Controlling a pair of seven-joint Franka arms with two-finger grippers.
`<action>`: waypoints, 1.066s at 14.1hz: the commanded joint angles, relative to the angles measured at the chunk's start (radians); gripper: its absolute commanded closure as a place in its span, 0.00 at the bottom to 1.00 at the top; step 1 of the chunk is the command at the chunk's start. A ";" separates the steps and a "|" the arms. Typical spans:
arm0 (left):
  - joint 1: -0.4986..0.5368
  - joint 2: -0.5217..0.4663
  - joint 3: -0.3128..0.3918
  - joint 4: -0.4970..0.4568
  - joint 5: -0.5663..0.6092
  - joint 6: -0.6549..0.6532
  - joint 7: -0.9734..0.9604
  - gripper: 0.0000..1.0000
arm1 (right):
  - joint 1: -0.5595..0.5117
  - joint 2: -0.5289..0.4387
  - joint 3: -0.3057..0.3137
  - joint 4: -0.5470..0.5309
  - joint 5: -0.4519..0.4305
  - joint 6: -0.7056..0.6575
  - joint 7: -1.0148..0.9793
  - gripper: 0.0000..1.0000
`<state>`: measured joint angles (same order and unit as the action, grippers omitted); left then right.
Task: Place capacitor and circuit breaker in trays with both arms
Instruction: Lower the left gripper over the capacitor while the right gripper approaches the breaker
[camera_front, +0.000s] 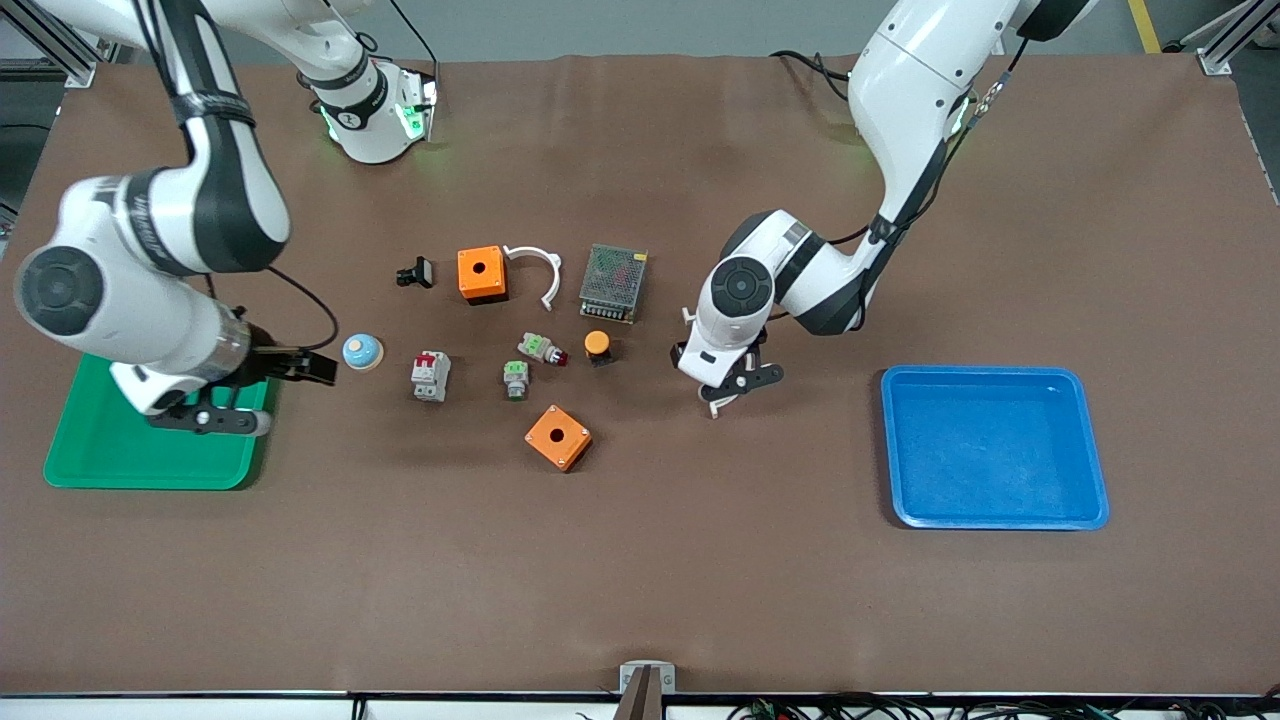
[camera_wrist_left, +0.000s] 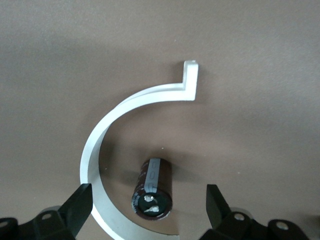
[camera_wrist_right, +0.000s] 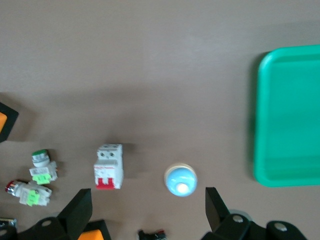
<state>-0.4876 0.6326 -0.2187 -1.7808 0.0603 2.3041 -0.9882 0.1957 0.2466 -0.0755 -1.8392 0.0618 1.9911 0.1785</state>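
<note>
The left pincer (camera_wrist_left: 145, 210) hangs wide open low over the worktop (camera_front: 700, 560), the capacitor (camera_wrist_left: 152, 187) lying between its fingers inside a white curved clip (camera_wrist_left: 107, 145). The right pincer (camera_wrist_right: 145, 215), also wide open, hovers beside the green tray (camera_front: 100, 450); the circuit breaker (camera_front: 431, 375) lies near a blue dome button (camera_front: 361, 351).

A brown matte tabletop (camera_front: 640, 560) carries a green tray (camera_front: 90, 460) at the right arm's end and a blue tray (camera_front: 995, 447) toward the left arm's end. Between them lie two orange boxes (camera_front: 481, 273), a light-grey red-levered circuit breaker (camera_front: 430, 375), a metal mesh box (camera_front: 613, 283) and a blue-domed button (camera_front: 361, 351).
</note>
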 joint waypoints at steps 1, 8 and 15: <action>-0.006 -0.053 0.005 -0.057 0.020 0.021 -0.039 0.06 | 0.040 -0.032 -0.007 -0.152 0.033 0.162 0.036 0.00; -0.011 -0.050 0.004 -0.052 0.020 0.023 -0.053 0.26 | 0.129 -0.001 -0.009 -0.330 0.033 0.449 0.116 0.00; -0.023 -0.042 0.004 -0.052 0.020 0.024 -0.084 0.40 | 0.171 0.097 -0.009 -0.354 0.033 0.561 0.133 0.00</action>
<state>-0.5045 0.6109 -0.2198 -1.8074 0.0604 2.3135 -1.0446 0.3483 0.3194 -0.0753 -2.1917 0.0771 2.5237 0.3023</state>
